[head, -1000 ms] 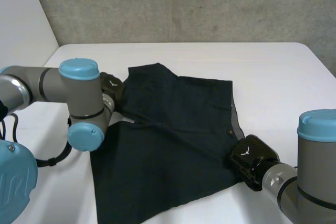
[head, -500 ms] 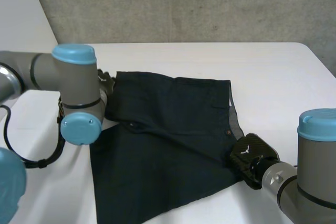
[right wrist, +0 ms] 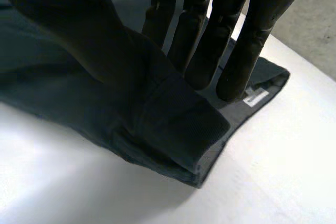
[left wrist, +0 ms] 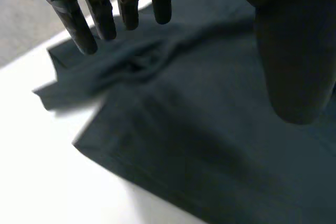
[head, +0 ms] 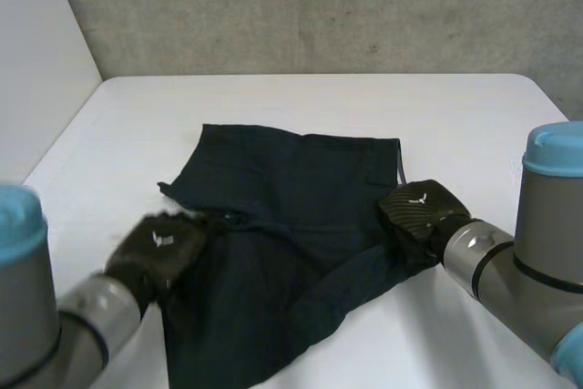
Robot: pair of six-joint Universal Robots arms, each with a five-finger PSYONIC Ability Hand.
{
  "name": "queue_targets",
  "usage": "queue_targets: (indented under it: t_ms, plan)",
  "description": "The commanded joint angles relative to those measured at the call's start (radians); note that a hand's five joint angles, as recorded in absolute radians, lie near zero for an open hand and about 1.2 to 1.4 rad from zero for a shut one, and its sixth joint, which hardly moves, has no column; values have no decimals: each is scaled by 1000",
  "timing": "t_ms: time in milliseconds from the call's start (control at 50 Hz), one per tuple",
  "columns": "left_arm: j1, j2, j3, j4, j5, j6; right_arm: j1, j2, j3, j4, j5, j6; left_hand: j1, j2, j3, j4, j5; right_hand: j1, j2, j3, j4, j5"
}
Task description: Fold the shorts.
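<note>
Shorts [head: 291, 198], dark navy, are spread across the middle of the white table [head: 301, 102], with the waistband edge toward the robot's right and the leg ends toward its left. The left hand [head: 162, 245] is at the near left edge of the cloth, palm down. In its wrist view the fingers [left wrist: 105, 14] are straight and spread, poised over a rumpled ridge in the fabric. The thumb [left wrist: 294, 56] stands well apart from them, and that hand has nothing in it.

The right hand [head: 417, 209] is on the waistband edge, toward the near corner. Its wrist view shows a firm pinch. The thumb [right wrist: 68, 30] lies on top of a raised fold of the shorts and the fingers [right wrist: 247, 45] run along the far side of it, with the cloth clamped between them. The fold is doubled over and lifted off the table at its edge. A small white label [right wrist: 255, 98] shows on the inner waistband, just beside the fingertips.

In the head view the cloth below that hand is drawn in, and a diagonal crease runs across the near half. So 1 hand is empty and 1 is gripping. A grey concrete wall [head: 319, 6] rises behind the table.
</note>
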Motion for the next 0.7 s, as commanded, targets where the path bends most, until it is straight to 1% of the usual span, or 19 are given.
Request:
queue_targets:
  t_ms: [20,60,140,220,280,480,620,700]
  plan:
    - [-78,9,-105,26,-33,-70,-1,44,-37,31,-20,43,79,63,73,78,62,427,228,199,205,233]
    - [-105,6,-122,29,-65,-100,-7,47,-37,29,-17,44,82,66,76,81,65,427,228,199,205,233]
    - [-139,-3,-142,41,-110,-115,-19,55,-36,26,-19,78,82,66,76,81,65,427,228,199,205,233]
    - [-186,-18,-147,64,-127,-114,-50,58,-37,16,-22,147,82,66,76,81,65,427,228,199,205,233]
    - [-213,-44,-141,87,-128,-110,-68,69,-36,2,-20,171,82,66,76,81,65,427,228,199,205,233]
    - [-217,-138,-106,122,-177,-103,-113,69,-16,-21,-14,176,96,80,91,96,80,427,228,199,205,233]
    - [-219,-230,-50,182,-236,-94,-114,64,-2,-21,-16,176,360,344,355,360,344,427,228,199,205,233]
    - [-217,-290,-29,217,-247,-78,-114,61,-2,-21,-14,170,750,734,745,749,734,427,228,199,205,233]
